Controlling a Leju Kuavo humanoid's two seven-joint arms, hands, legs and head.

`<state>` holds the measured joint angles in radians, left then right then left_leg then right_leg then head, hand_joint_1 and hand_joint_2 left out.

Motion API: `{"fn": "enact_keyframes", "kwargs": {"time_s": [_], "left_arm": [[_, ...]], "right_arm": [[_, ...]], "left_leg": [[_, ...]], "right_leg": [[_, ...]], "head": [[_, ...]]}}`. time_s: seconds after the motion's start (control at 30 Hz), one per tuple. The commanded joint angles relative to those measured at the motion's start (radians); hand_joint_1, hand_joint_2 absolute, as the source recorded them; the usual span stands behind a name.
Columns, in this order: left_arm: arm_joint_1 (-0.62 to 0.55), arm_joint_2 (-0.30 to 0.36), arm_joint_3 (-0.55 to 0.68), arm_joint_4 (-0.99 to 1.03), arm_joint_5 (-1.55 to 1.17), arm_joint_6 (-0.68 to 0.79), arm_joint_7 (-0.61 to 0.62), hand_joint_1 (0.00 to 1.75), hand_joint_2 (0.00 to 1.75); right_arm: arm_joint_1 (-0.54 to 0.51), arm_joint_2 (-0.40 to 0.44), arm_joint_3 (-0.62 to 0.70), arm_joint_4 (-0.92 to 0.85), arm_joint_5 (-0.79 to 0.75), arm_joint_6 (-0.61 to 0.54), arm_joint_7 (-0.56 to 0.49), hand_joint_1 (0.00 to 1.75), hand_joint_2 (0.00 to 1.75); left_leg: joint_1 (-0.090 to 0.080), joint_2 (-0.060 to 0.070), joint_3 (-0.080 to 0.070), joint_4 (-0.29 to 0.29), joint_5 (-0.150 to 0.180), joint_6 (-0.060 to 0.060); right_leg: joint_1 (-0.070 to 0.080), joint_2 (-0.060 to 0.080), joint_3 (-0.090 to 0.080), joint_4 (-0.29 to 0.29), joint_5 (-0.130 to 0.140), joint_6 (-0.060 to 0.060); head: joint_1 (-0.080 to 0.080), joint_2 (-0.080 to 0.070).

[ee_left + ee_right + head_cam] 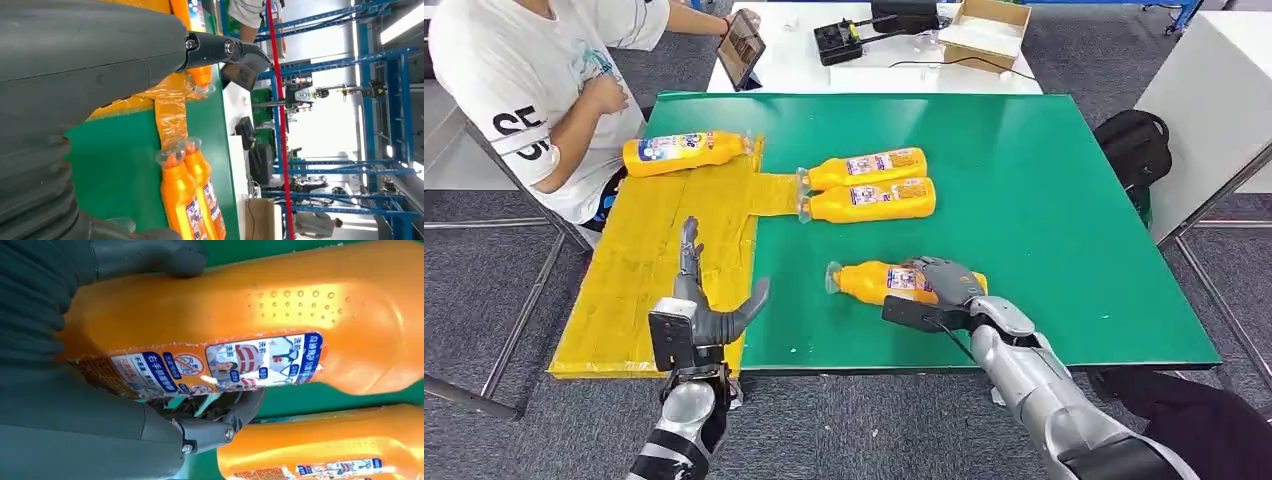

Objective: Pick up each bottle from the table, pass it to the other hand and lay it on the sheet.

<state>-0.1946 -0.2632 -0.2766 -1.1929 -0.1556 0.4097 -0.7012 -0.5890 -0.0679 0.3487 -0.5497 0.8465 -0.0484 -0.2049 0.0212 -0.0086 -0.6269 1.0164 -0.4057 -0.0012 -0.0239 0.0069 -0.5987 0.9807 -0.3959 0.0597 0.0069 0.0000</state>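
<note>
On its side at the green table (1064,230), the nearest orange bottle (869,281) has its clear cap pointing toward the yellow sheet (639,290), and the right hand (939,285) is wrapped over its base end, thumb on one side and darker fingers on the other; the right wrist view shows that grip closely, with the printed label (220,365) between the thumb and the fingers. Whether the bottle is lifted or resting on the table cannot be told. The left hand (709,305) is held above the near edge of the sheet, empty, with its fingers pointing up and its thumb spread out to the side. Two more orange bottles lie side by side near the middle of the table, the farther one (864,166) and the nearer one (869,200) touching along their length, caps at the sheet's narrow tab. A fourth bottle (682,152) lies on the far end of the sheet. A person in a white shirt (534,90) sits at the table's far left corner, holding a tablet (742,48).
</note>
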Motion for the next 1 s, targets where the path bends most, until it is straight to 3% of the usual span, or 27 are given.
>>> {"fn": "enact_keyframes", "kwargs": {"time_s": [0.03,1.0], "left_arm": [[-0.028,0.005,-0.001,0.064,0.002,-0.002,0.003,0.00,1.75],[-0.021,0.001,0.009,0.067,0.008,-0.010,0.003,0.00,1.75]], "right_arm": [[0.041,0.000,0.013,0.098,-0.004,0.024,-0.003,1.75,1.75],[0.027,-0.018,0.004,0.090,-0.037,0.059,-0.045,1.75,1.75]], "left_leg": [[0.001,-0.002,0.003,-0.002,-0.001,0.001],[0.001,-0.002,0.003,-0.002,-0.001,0.001]], "right_leg": [[0.001,-0.003,0.004,-0.002,-0.001,-0.002],[0.001,-0.004,0.004,-0.003,-0.001,-0.003]], "head": [[0.000,0.000],[0.000,0.000]]}}
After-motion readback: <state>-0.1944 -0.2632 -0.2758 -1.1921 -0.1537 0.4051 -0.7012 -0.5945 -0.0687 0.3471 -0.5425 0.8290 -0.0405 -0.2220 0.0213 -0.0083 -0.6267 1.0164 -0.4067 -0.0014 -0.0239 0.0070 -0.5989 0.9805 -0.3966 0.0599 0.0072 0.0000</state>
